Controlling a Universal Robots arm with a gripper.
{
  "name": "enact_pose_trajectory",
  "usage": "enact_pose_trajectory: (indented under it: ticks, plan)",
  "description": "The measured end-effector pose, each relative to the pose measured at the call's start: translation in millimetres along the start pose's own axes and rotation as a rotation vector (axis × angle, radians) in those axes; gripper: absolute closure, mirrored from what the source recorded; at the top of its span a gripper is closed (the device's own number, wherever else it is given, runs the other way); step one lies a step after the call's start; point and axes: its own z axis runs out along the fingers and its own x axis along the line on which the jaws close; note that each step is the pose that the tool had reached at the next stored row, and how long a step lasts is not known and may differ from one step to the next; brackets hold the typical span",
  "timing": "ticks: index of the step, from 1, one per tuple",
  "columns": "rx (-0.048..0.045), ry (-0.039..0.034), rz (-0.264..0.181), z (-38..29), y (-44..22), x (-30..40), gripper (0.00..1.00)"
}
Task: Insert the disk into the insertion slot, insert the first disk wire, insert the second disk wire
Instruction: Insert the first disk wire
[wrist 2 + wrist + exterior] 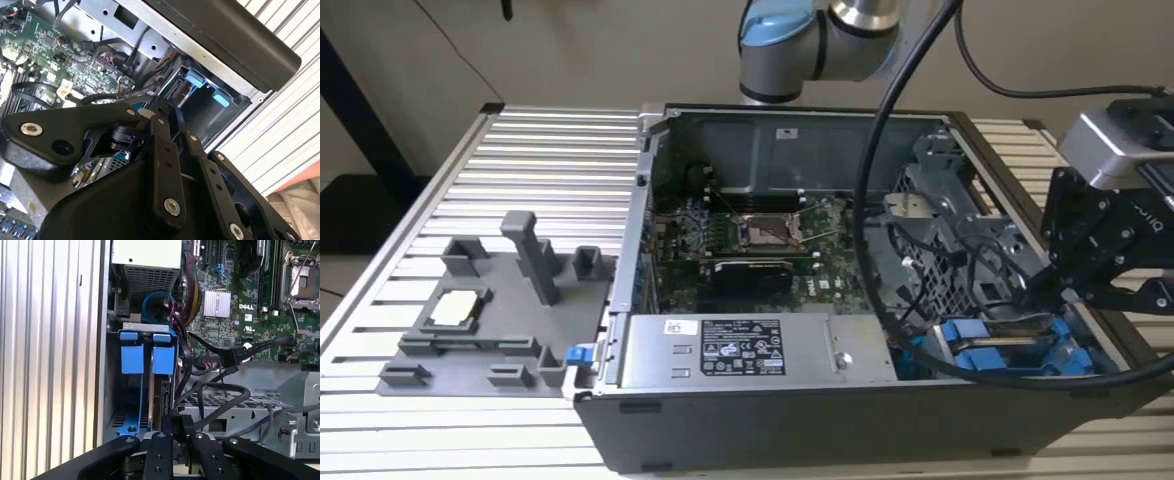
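Observation:
The disk (161, 400) stands on edge inside the insertion slot (150, 333), a grey bay with blue tabs (164, 359) at the case's corner. In the exterior view the slot (1007, 355) lies at the case's near corner on the exterior view's right, with my gripper (1083, 296) just above it. In the first wrist view my gripper (182, 429) sits at the disk's outer end, fingers close together. A grey wire (220, 389) curves in and ends between them. The second wrist view shows the gripper (162, 117) in front of the slot (202, 97).
A silver power supply box (740, 350) lies along the case's near wall, with the motherboard (761, 240) behind it. A perforated metal cage (225, 401) and loose black cables (235, 354) crowd the slot's side. A grey fixture (480, 310) sits on the slatted table (547, 140).

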Motion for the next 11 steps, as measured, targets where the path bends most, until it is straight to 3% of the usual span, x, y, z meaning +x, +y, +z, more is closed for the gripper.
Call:
enact_pose_trajectory:
  ticks: [11]
  plan:
    - [0.0001, -0.0038, 0.003, 10.6, -3.0, 1.4, 0.81]
